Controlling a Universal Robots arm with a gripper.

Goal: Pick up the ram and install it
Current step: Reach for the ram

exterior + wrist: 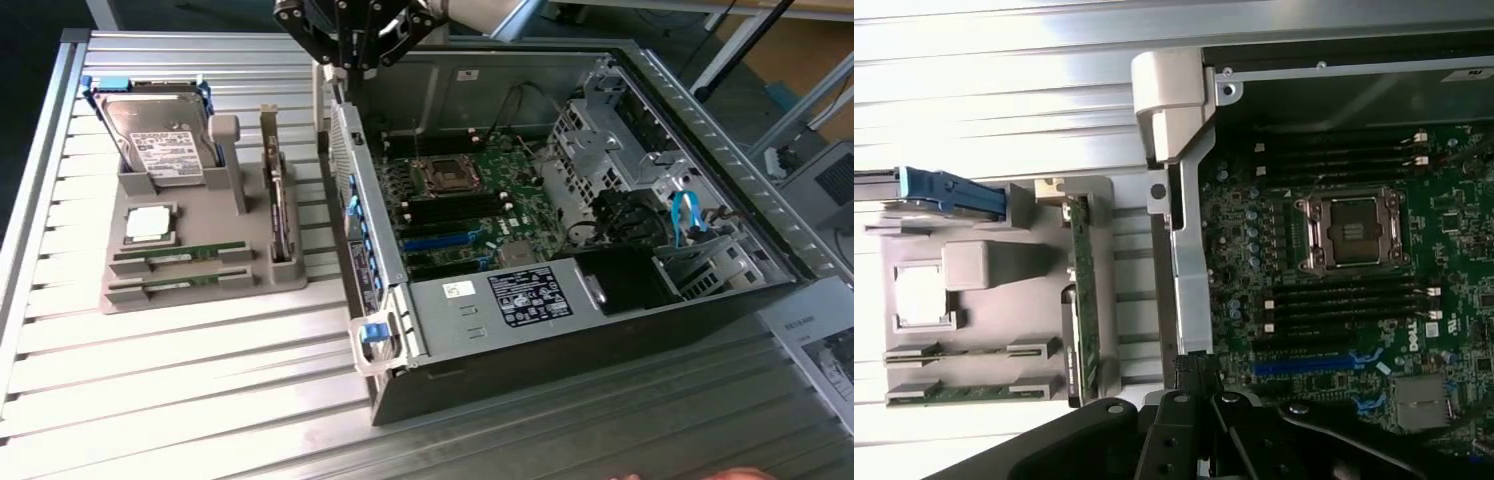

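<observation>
Two green ram sticks lie side by side in the slots of a grey holder (200, 300) on the exterior view's left, one (180, 255) just behind the other (180, 285). The wrist view shows them too (964, 352) (964, 392). My gripper (354, 62) hangs high over the far end of the left wall of the open computer case (387, 330), well away from the ram. Its fingers are shut with nothing between them, and they show as dark shapes in the wrist view (1199, 400). Empty black memory slots (447, 210) run below the processor socket (447, 178) on the motherboard.
The grey holder also carries a hard drive (160, 135), a square silver processor chip (150, 222) and an upright dark expansion card (276, 200). Inside the case are a power supply (527, 295), drive cages (601, 130) and blue cables (687, 215). Everything rests on a ribbed metal table (160, 390).
</observation>
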